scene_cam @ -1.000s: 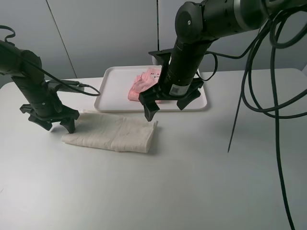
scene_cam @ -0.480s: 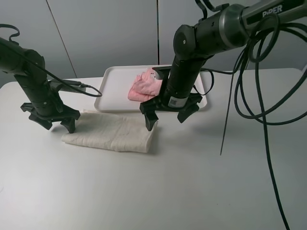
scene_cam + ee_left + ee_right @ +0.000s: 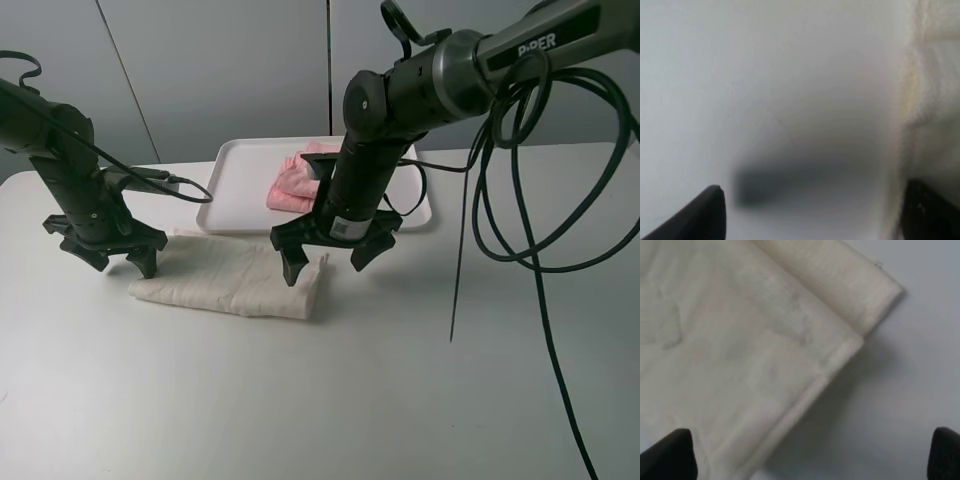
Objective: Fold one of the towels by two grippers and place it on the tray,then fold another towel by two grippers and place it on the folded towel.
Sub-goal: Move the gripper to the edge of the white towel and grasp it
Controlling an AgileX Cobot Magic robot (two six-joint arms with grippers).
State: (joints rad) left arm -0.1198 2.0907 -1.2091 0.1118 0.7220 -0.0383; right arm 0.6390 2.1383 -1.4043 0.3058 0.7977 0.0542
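Note:
The pale pink towel [image 3: 291, 186] lies folded on the white tray [image 3: 240, 170] at the back. In front of the tray the cream towel [image 3: 230, 280] lies folded once on the table. My left gripper [image 3: 121, 262] stands open at the towel's left end, one finger over its edge; the left wrist view shows blurred towel [image 3: 935, 100] beside open jaws [image 3: 815, 215]. Over the towel's right end my right gripper [image 3: 325, 266] hangs low and open, holding nothing. The right wrist view shows the towel's layered corner [image 3: 740, 340] between its spread fingertips [image 3: 807, 456].
A black cable [image 3: 465, 240] hangs from the right arm down to the table right of the towel. Another cable [image 3: 170, 182] runs from the left arm past the tray's left corner. Bare white table lies in front of the towel.
My right gripper has come down and to the left, from in front of the tray to just over the cream towel's right end. The left gripper has stayed where it was.

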